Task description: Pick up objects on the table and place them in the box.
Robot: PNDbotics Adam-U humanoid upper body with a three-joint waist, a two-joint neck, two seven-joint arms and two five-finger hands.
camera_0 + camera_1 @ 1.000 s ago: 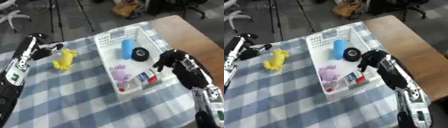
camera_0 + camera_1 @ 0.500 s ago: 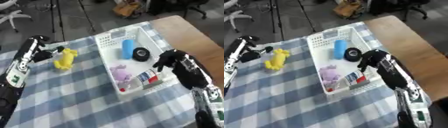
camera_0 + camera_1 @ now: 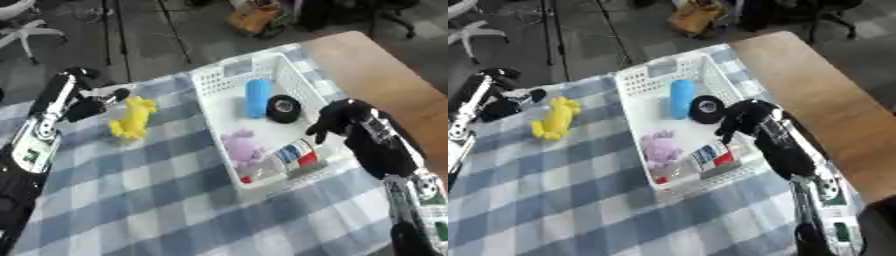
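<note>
A white slotted box (image 3: 229,79) stands on the blue checked cloth. It holds a blue cylinder (image 3: 257,97), a black tape roll (image 3: 283,108), a purple plush toy (image 3: 242,151) and a clear bottle with a red cap. A yellow toy (image 3: 131,118) lies on the cloth left of the box. My left hand (image 3: 91,103) is just left of the yellow toy, fingers reaching toward its top end, not closed round it. My right hand (image 3: 337,118) hovers over the box's right rim, fingers curled downward and holding nothing.
The bare wooden table (image 3: 385,82) runs along the right of the cloth. Beyond the far edge the floor holds a brown bag (image 3: 255,18), stand legs and a chair base (image 3: 19,30). Checked cloth (image 3: 157,200) spreads in front of the box.
My left hand has edged closer to the yellow toy. The right hand has stayed over the box's right rim.
</note>
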